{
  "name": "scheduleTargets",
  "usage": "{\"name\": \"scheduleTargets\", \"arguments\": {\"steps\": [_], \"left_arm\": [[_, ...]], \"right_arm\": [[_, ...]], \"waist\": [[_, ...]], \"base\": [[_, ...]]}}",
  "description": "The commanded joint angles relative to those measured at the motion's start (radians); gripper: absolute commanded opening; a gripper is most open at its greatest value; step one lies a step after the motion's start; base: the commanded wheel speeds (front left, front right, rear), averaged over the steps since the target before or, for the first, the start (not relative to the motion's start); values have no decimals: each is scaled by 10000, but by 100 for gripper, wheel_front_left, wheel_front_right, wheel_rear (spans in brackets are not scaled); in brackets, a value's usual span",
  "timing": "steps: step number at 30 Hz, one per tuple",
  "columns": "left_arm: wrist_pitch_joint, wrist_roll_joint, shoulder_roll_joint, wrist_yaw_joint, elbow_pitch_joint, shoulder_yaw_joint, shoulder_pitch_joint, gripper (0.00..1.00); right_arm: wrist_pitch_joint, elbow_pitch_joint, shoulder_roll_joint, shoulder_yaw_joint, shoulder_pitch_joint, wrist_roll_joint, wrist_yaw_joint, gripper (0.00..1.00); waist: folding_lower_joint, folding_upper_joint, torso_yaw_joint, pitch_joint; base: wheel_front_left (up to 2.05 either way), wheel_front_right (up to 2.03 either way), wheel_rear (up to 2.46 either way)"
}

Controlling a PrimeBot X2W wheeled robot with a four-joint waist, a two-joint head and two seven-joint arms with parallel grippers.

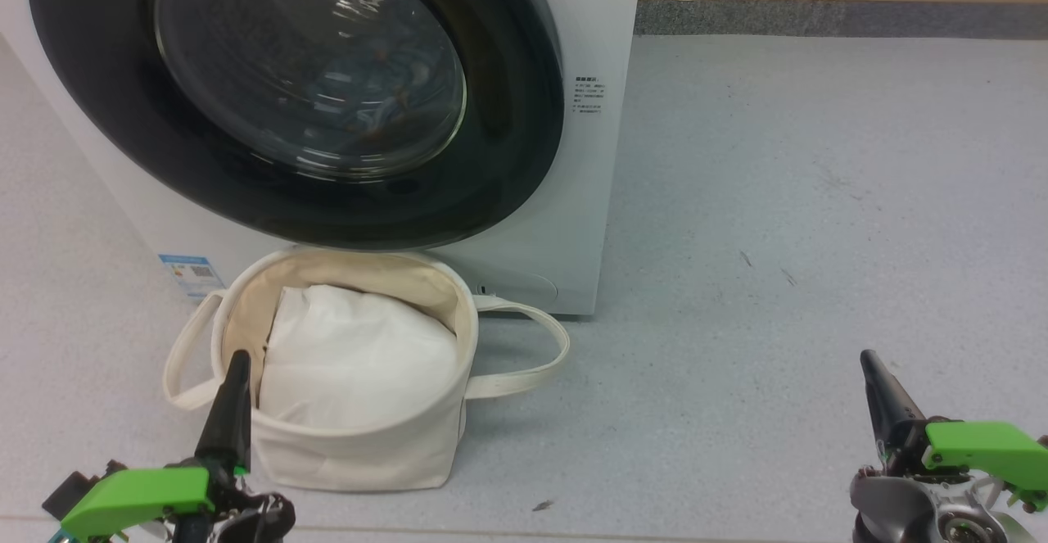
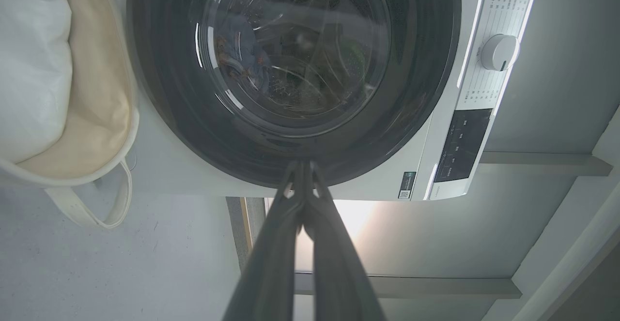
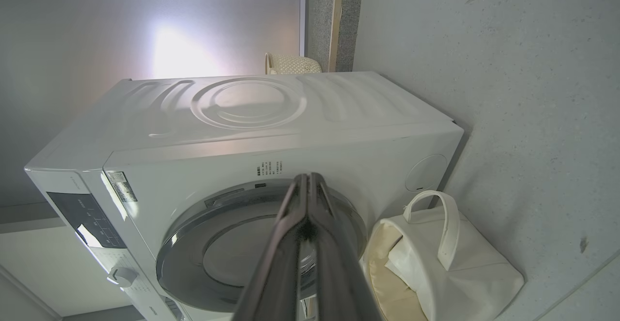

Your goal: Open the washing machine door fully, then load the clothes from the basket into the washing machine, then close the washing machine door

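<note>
1. Left tool (image 1: 236,363) and right tool (image 1: 868,359): both pinched shut, holding nothing. Left just in front of the basket (image 1: 360,461), right over bare floor (image 1: 819,199), well apart from everything.
2. Washing machine (image 1: 606,117): big white box, surely too heavy to shift; nothing to grip here.
3. Door (image 1: 508,166): shut flush against the front. Glossy black rim, probably slippery and stiff on its hinge; best hooked at the rim's edge, never the bulging glass. No handle recess made out.
4. Basket: soft canvas, touching the machine's foot right under the door. Likely light and easy to tip; crowds any low reach.
5. White cloth (image 1: 352,363): plain, bunched in the basket; for loading.
6. Clothes (image 2: 240,64): the white cloth in the basket. Thin, limp, light; pinch any fold.
</note>
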Motion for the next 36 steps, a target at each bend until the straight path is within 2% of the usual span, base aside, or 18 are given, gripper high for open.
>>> {"name": "scheduleTargets", "arguments": {"steps": [1, 36], "left_arm": [[63, -35, 51, 8, -431, 353, -184, 0], [62, -36, 51, 8, -432, 353, -184, 0]], "right_arm": [[-113, -364, -296, 99, -428, 81, 2, 0], [-121, -366, -303, 103, -429, 88, 2, 0]], "waist": [[0, 0, 0, 0], [0, 0, 0, 0]], "base": [[0, 0, 0], [0, 0, 0]]}}
